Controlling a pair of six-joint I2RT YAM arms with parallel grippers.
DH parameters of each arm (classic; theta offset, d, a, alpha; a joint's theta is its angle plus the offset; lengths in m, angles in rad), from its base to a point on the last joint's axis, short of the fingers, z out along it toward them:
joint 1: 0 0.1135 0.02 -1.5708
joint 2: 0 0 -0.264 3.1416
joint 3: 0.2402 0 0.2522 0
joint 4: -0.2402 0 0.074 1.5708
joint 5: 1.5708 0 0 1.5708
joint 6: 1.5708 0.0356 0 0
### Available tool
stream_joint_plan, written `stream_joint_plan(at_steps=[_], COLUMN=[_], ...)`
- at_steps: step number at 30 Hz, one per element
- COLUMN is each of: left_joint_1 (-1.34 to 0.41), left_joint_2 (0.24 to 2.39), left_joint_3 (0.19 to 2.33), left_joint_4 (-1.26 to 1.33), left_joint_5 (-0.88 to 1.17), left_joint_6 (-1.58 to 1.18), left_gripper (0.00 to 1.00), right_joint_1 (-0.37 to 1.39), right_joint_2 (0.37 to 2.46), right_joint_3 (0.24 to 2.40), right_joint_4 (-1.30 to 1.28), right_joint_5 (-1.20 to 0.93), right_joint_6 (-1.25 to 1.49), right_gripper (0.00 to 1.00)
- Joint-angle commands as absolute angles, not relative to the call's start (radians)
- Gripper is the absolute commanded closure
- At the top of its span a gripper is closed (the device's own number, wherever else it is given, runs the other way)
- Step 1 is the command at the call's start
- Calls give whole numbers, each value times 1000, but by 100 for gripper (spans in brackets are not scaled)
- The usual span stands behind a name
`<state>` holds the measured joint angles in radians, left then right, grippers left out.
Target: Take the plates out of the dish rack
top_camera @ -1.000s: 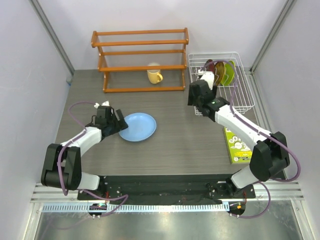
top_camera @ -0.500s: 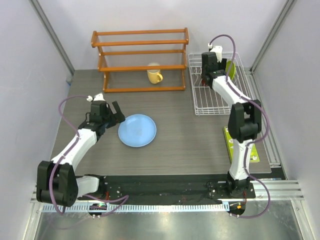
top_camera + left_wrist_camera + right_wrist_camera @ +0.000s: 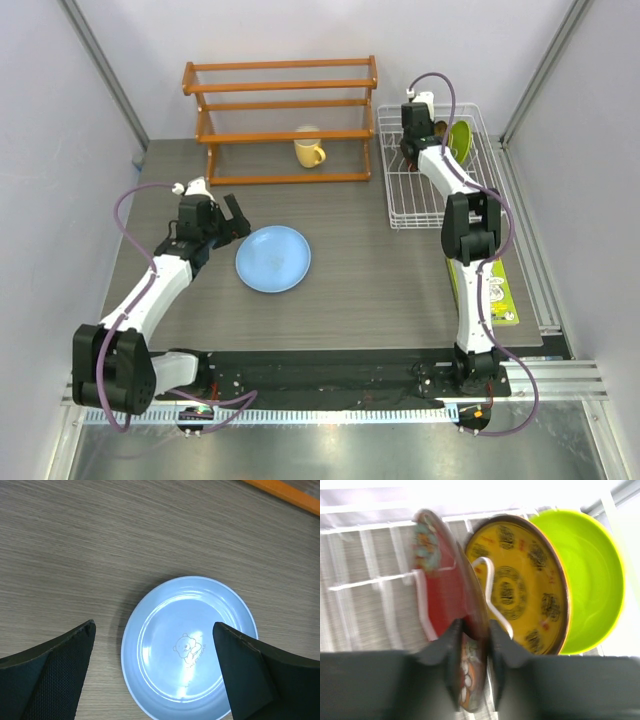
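Progress stood at one plate out of four: the light blue plate (image 3: 274, 258) lay flat on the table (image 3: 380, 290), a little left of its middle and well apart from the dish rack (image 3: 425, 203) in the far right corner. The left fingers (image 3: 234, 215) hung spread wide just beside that plate, toward the left edge, holding nothing. Three plates stood upright in the rack's slots: the dark red plate (image 3: 445, 595) nearest the right arm, the yellow-brown plate (image 3: 525, 590) next to it and the lime green plate (image 3: 592, 580) at the right end. The right fingers (image 3: 420, 138) had reached into the rack and looked clenched on the rim of the dark red plate, one on each face. To my eye, the red plate's lift came next, with two more to follow.
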<state>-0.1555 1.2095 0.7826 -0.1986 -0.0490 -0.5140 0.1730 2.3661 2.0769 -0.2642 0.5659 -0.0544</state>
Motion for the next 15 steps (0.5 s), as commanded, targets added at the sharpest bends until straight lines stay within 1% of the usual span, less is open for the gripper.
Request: stream_joint_plan(at_steps=[1, 3, 6, 10, 11, 15], left_joint_1=[-156, -156, -156, -156, -156, -156], left_joint_2=[1236, 1246, 1247, 1226, 1220, 1195], left_joint_3=[819, 819, 818, 813, 813, 805], left_joint_4=[-152, -152, -146, -149, -150, -153], left_joint_5=[-32, -26, -17, -15, -15, -14], left_joint_6=[-503, -508, -514, -517, -517, -520], left_gripper=[1, 1, 1, 1, 1, 0], right_joint_1=[172, 178, 198, 219, 222, 232], right_joint_2=[2350, 2336, 2318, 2273, 2255, 2142], right_joint_3=[2129, 2128, 2125, 2103, 2089, 1987], right_joint_4=[-222, -216, -192, -112, -91, -9], right_joint_5=[549, 552, 613, 762, 809, 861], right_joint_6=[-83, -106, -146, -225, -233, -245], right_gripper=[95, 99, 99, 99, 99, 99])
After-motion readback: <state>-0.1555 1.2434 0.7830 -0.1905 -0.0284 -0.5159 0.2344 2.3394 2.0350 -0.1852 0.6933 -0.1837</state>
